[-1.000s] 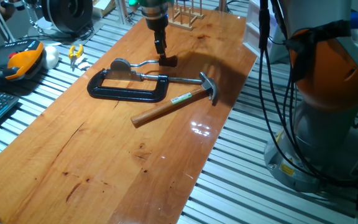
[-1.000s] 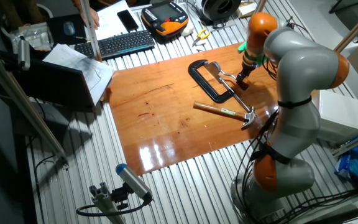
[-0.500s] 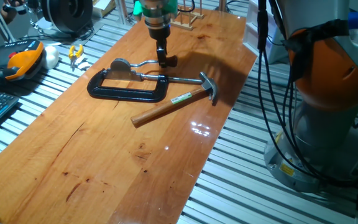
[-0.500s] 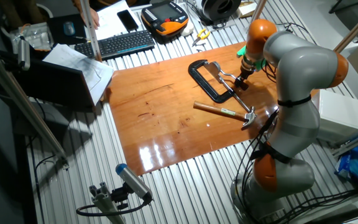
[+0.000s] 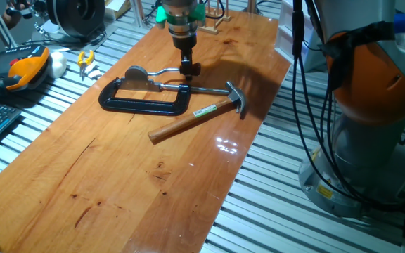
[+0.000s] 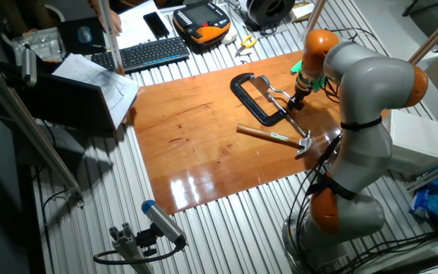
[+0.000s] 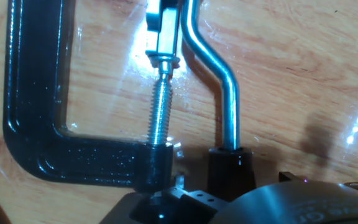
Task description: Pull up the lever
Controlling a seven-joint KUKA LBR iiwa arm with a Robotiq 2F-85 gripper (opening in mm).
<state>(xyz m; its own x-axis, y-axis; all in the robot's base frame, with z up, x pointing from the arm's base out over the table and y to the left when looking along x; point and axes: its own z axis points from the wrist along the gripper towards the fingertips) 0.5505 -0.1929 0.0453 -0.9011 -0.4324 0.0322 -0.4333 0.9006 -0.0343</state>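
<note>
Lever (image 5: 162, 71) lies low along table, knob toward tool (image 5: 187, 68); tool grip state unclear.

On the wooden table (image 5: 118, 183) there are four things: one lever (image 5: 162, 71), one black C-clamp (image 5: 143, 100), one wooden-handled hammer (image 5: 197, 114) and one wooden rack. One gripper (image 5: 187, 67) hangs over the lever's far end. Off the table's far left edge lie one orange-and-black handheld controller (image 5: 25, 68) and one pair of yellow-handled pliers (image 5: 85, 61). In the other fixed view one black keyboard (image 6: 152, 53) and one phone (image 6: 157, 24) lie on the slatted bench.
</note>
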